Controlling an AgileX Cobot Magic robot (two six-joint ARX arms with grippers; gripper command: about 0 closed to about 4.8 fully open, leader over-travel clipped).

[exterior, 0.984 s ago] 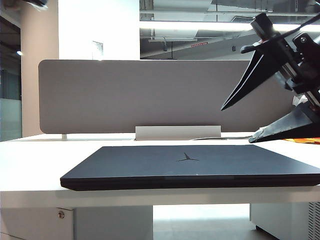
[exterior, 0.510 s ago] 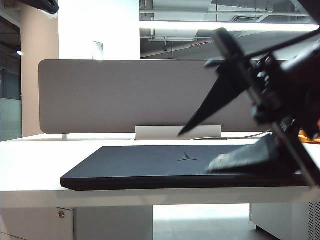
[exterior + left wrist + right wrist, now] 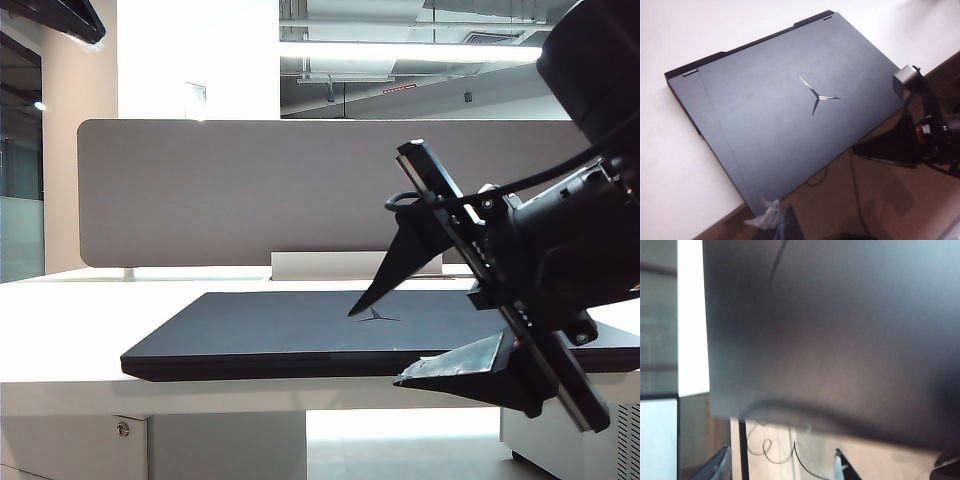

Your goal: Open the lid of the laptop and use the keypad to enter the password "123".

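The right gripper (image 3: 390, 345) hangs low with jaws spread wide; the left gripper is barely visible.

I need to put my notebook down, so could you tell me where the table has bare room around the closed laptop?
The white table is bare left of the laptop, and in a strip between its back edge and the grey divider board. The front right is crowded: the open right gripper straddles the laptop's front edge. The left gripper hovers by another corner.

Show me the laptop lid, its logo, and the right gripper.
lid (image 3: 770, 125), left wrist view, bare top face.
logo (image 3: 816, 97), left wrist view, centre of the Y.
right gripper (image 3: 375, 345), exterior view, between the open fingertips.
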